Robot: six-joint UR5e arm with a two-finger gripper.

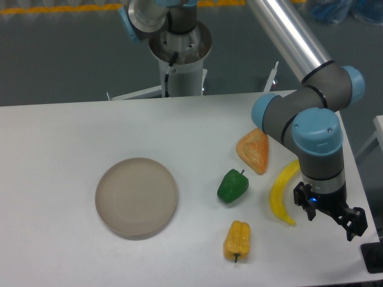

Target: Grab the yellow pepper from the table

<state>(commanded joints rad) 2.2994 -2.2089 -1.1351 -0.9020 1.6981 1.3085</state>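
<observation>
The yellow pepper (237,240) lies on the white table (72,131) near its front edge, stem pointing toward the camera. My gripper (333,220) hangs at the right side of the table, to the right of the pepper and apart from it. Its two dark fingers (358,223) stand apart and nothing is between them.
A green pepper (232,186) lies just behind the yellow pepper. A curved yellow banana (282,192) lies right beside the gripper. An orange wedge-shaped fruit piece (254,150) lies behind them. A round grey plate (136,197) sits left of centre. The arm's base (178,54) stands behind the table.
</observation>
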